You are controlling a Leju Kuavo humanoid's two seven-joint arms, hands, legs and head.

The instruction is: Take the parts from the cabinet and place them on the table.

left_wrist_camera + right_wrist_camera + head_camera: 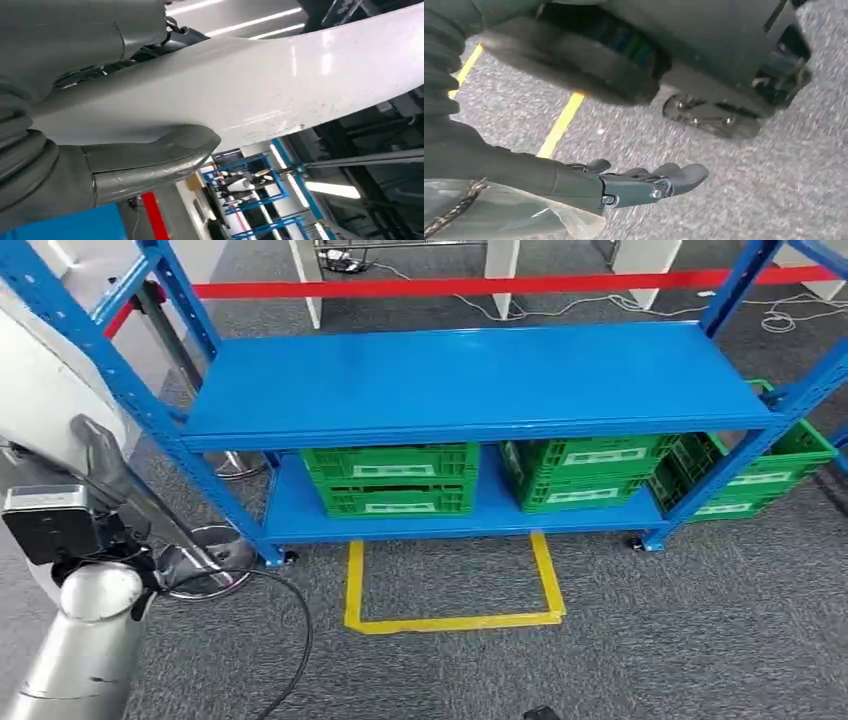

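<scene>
My left hand [120,500] is raised at the left of the head view and grips a large white curved part [35,370]. The left wrist view shows that white part [260,85] clamped between the thick grey thumb [150,160] and the rest of the left hand [75,45]. The blue cabinet [470,380] stands in front of me with a bare top shelf. My right hand [634,182] hangs over the grey carpet with its dark fingers stretched out and nothing in them.
Two stacks of green crates [392,480] [585,472] sit on the cabinet's lower shelf, and a third stack stands on the floor at its right end. A yellow tape square [450,620] marks the carpet before the cabinet. A black cable [300,640] loops near my left arm.
</scene>
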